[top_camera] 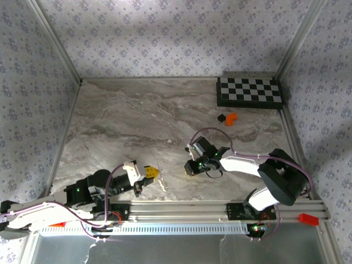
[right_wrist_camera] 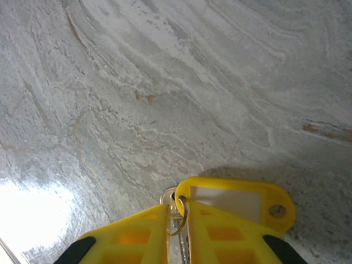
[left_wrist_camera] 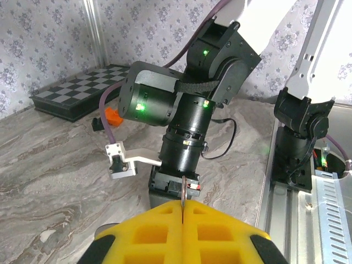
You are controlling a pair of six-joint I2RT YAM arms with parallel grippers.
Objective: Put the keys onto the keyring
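Observation:
My left gripper [top_camera: 152,174] sits at the near left of the marble table, its yellow pads [left_wrist_camera: 159,231] shut on a thin metal piece seen edge-on, which looks like the keyring [left_wrist_camera: 182,193]. It sticks up from the pad tips. My right gripper [top_camera: 190,168] points down at the table just in front of it. In the right wrist view the right gripper [right_wrist_camera: 177,212] is closing on a silvery key [right_wrist_camera: 170,198]. A small ring [right_wrist_camera: 183,219] joins that key to a yellow tag [right_wrist_camera: 236,198] lying flat on the marble. The key's blade shows in the gap between the pads.
A chessboard [top_camera: 250,92] lies at the far right corner. A small orange piece [top_camera: 231,117] and a black piece [top_camera: 221,117] sit in front of it. Patterned walls close in three sides. The metal rail [top_camera: 220,209] with the arm bases runs along the near edge.

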